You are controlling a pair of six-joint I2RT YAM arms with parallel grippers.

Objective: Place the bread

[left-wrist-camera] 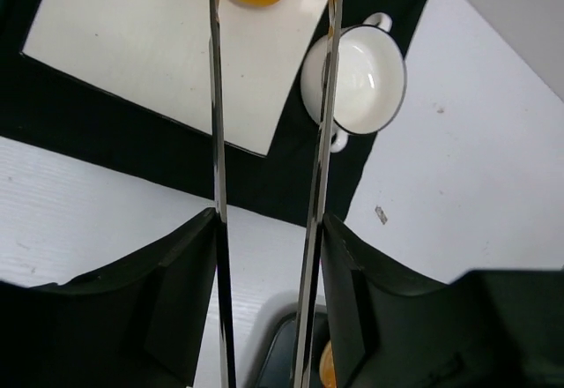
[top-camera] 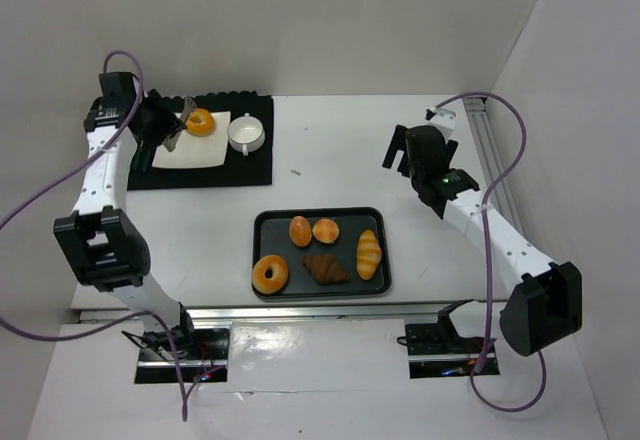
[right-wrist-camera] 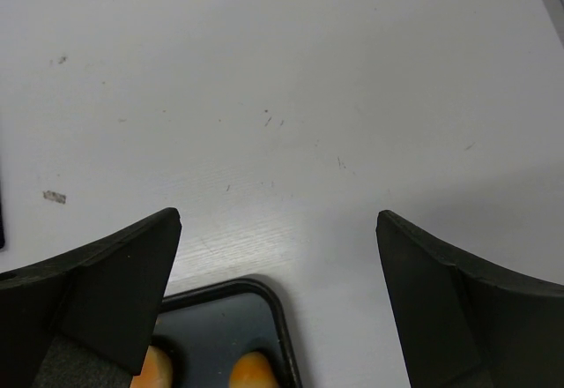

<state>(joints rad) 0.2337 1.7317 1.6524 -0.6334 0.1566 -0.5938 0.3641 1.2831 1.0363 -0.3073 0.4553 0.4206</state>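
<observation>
The bread (top-camera: 200, 122), an orange ring-shaped piece, lies on the far part of the white plate (top-camera: 190, 152), which sits on the black mat (top-camera: 205, 174) at the table's (top-camera: 330, 150) far left. The left gripper (left-wrist-camera: 269, 220) is clamped on a pair of metal tongs (left-wrist-camera: 218, 141), one finger pressed against each blade. The blades stand parted; whether their tips are in contact with the bread cannot be judged. A white cup (left-wrist-camera: 357, 78) stands on the mat just beside the plate. The right gripper (right-wrist-camera: 278, 229) hangs with its jaws spread wide and empty above bare table, beyond the far corner of the dark tray (top-camera: 262, 222), which holds five other pastries (top-camera: 325, 268).
</observation>
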